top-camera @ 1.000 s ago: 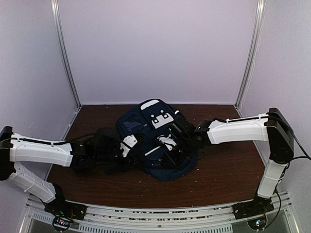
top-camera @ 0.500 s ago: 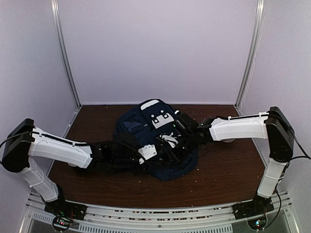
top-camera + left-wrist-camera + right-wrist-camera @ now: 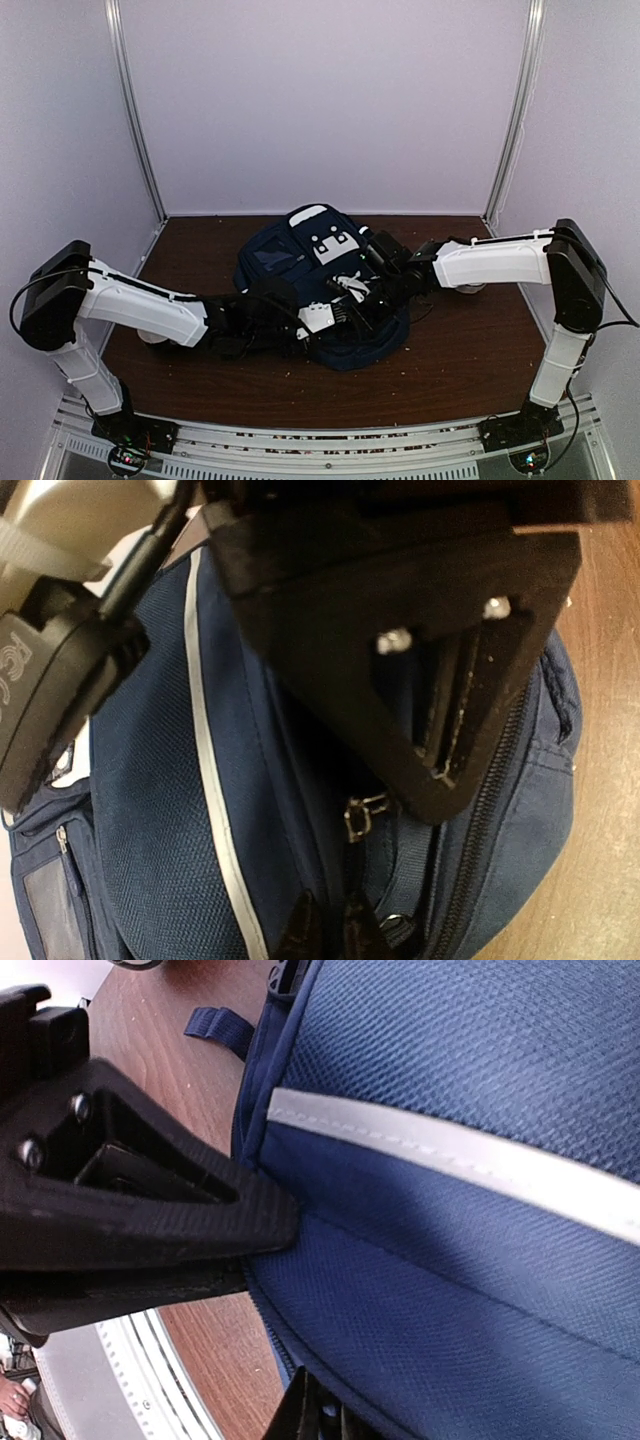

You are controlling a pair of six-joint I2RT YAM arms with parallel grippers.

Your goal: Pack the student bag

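place: robot test lab, I think | why: plain pale walls (image 3: 320, 100) on three sides | metal posts (image 3: 135, 120) in the back corners | brown wood table (image 3: 450, 370) | metal rail (image 3: 300, 440) in front, my arms (image 3: 140, 305) bolted there

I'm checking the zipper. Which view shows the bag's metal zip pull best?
Left wrist: the zip pull is close and sharp on the student bag. Top external shows the whole bag, the pull too small; right wrist shows only fabric and a pale stripe.
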